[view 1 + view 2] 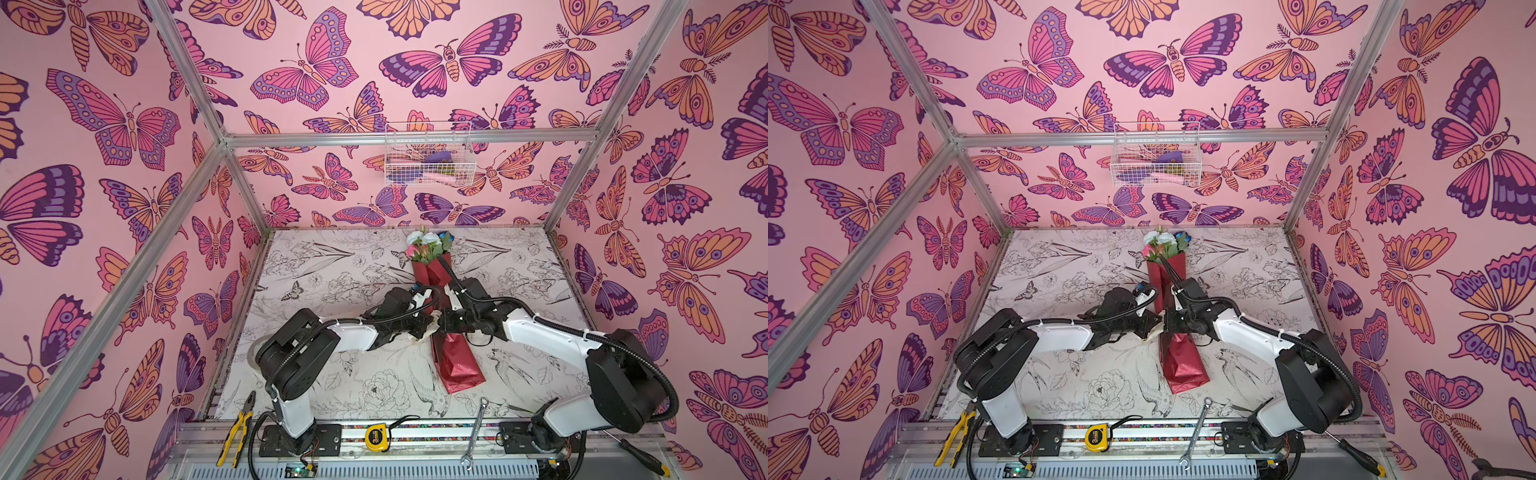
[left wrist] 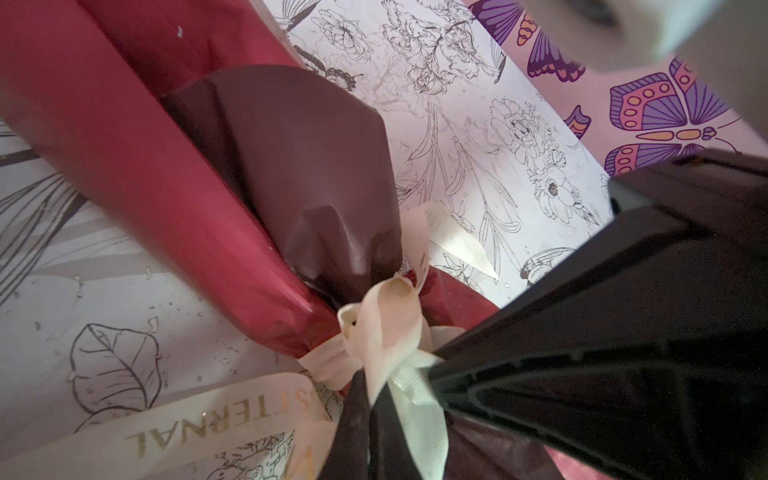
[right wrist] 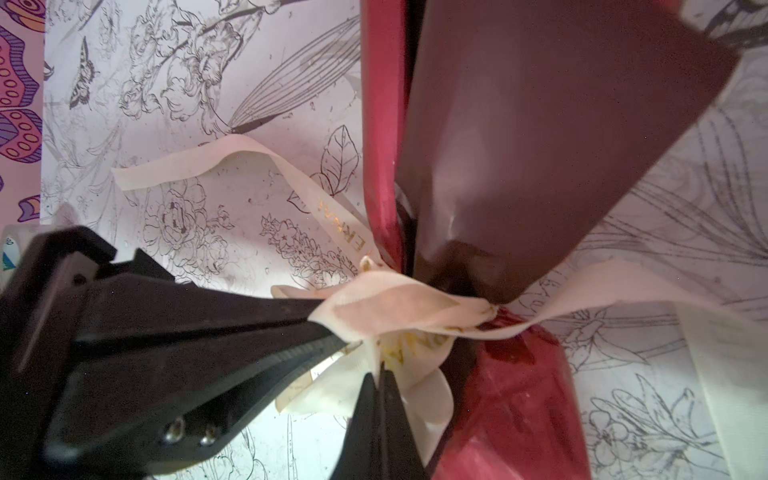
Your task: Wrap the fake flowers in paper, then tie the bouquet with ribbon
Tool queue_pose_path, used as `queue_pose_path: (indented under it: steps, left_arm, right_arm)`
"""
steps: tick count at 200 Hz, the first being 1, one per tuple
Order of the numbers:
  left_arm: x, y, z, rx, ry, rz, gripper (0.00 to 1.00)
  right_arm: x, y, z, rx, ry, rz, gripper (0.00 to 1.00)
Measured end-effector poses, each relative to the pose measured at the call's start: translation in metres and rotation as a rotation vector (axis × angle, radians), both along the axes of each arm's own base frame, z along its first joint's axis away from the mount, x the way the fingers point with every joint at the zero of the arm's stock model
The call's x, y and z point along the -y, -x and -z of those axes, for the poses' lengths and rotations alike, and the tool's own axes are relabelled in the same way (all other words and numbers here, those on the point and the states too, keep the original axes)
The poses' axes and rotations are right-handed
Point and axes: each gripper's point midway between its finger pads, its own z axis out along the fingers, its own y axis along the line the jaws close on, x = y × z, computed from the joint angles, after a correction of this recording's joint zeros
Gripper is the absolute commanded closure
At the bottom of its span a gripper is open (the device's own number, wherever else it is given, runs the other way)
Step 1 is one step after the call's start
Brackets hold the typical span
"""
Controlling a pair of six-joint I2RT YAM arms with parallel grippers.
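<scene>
Bouquet flat mid-table, heads to back wall. Left gripper, right gripper both pinching ribbon at its waist. Light, slippery, crushable paper: pull ribbon only. Knot possibly loose; view cramped.

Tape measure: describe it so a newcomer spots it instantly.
Find the metal rail along the table's near edge. The tape measure lies near its middle, between the pliers and the wrench. It is the only squat yellow case; the pliers are long, the wrench silver.

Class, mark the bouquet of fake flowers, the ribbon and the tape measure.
bouquet of fake flowers [image 1: 457,368]: a top view, red wrapping
ribbon [image 2: 390,324]: left wrist view, knot
tape measure [image 1: 378,437]: a top view, yellow case
</scene>
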Motion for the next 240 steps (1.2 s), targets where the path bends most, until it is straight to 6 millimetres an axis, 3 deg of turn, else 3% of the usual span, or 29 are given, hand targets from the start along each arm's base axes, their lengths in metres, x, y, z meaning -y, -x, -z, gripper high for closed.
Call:
queue_pose_path:
  steps: [68,92,145,198,218,240]
  left_arm:
    - [0.006,0.005,-0.017,0.029,0.027,0.015,0.99]
    - [0.009,0.009,-0.017,0.026,0.027,0.024,0.99]
    - [0.019,0.022,-0.004,-0.006,0.014,0.052,0.99]
    - [0.020,0.024,0.001,-0.013,0.007,0.056,0.99]
    - [0.021,0.024,0.001,-0.014,0.006,0.055,1.00]
    - [0.021,0.024,0.002,-0.015,0.005,0.055,1.00]
  right_arm:
    - [-0.006,-0.008,0.001,0.023,-0.019,-0.001,1.00]
    - [-0.005,-0.010,0.005,0.026,-0.007,0.009,1.00]
    - [0.008,-0.005,0.016,0.016,0.030,0.044,0.88]
    - [0.021,-0.004,-0.020,0.096,0.009,0.104,0.84]
    - [0.026,-0.004,-0.025,0.104,0.011,0.133,0.82]
    - [0.030,-0.002,-0.022,0.087,0.021,0.159,0.68]
